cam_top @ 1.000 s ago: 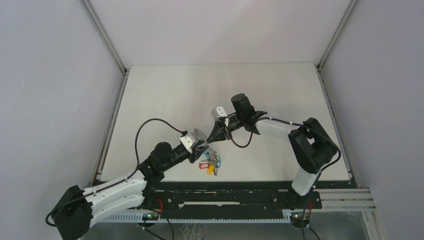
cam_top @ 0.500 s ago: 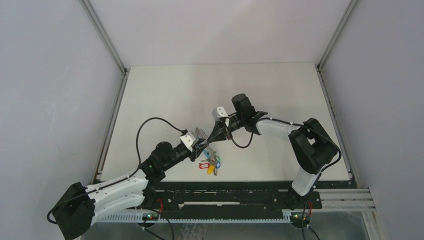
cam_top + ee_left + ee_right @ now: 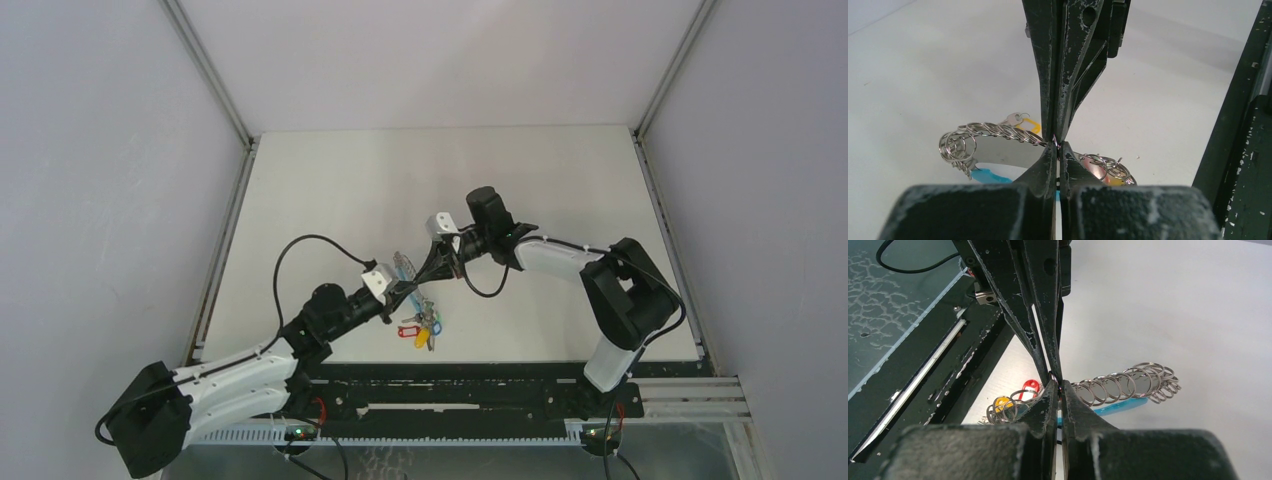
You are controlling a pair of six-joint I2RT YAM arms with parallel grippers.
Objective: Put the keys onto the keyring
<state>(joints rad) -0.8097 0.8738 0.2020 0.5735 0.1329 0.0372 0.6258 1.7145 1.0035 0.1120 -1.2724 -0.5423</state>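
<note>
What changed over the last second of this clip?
The left gripper closed its jaws, pinching the keyring tip to tip with the right gripper. The keyring turned slightly, so its blue band now shows from above. The right gripper stayed shut on the keyring, and the coloured-tag keys still dangle below.

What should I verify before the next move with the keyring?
1. Left gripper shut on the keyring: ok.
2. Right gripper shut on the keyring: ok.
3. Room between the two grippers' tips: not ok; they meet at one spot on the ring.
4. Yellow-headed key threaded on the ring: cannot tell.
5. Hanging keys clear of the table: cannot tell.
</note>
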